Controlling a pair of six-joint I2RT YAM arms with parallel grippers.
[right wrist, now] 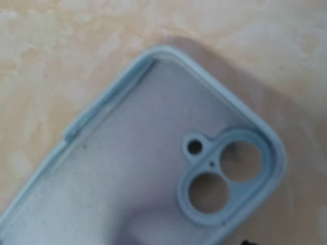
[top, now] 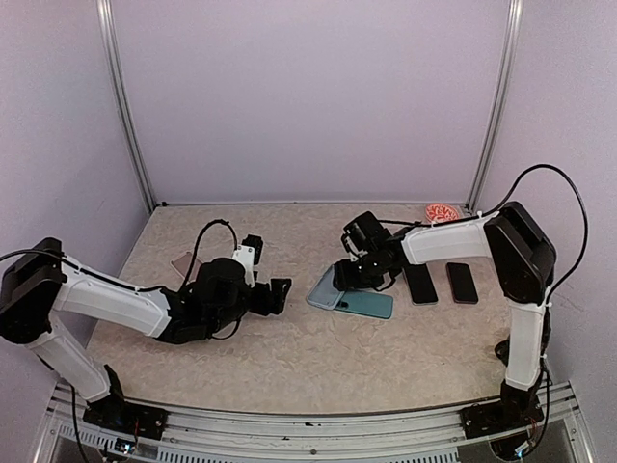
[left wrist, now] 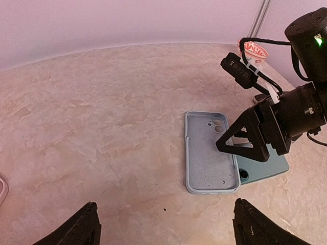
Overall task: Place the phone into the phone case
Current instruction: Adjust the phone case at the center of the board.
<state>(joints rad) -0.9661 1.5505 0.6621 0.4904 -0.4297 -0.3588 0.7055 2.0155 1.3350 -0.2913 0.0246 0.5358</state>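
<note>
Two pincers are working: the right pincer (left wrist: 240, 145), partly open and closing, is hovering over the empty phone case (left wrist: 209, 153), the phone (left wrist: 268, 164) lying just beside it on the tabletop (top: 289, 357) and likely needing grasping next; the left pincer (top: 280, 296) is idling released.

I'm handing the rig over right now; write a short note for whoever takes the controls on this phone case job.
left pincer: open, empty, well above the table, facing the phone case.
right pincer: low over the phone case and the teal phone; partly open and closing, nothing visibly held.
Phone case: light blue, flat on the table, hollow side up, empty.
Teal phone: flat beside the case, lens side up.
Done: nothing seated yet.
Left to do: grasp the phone, probably turn it over, press it into the case.
</note>
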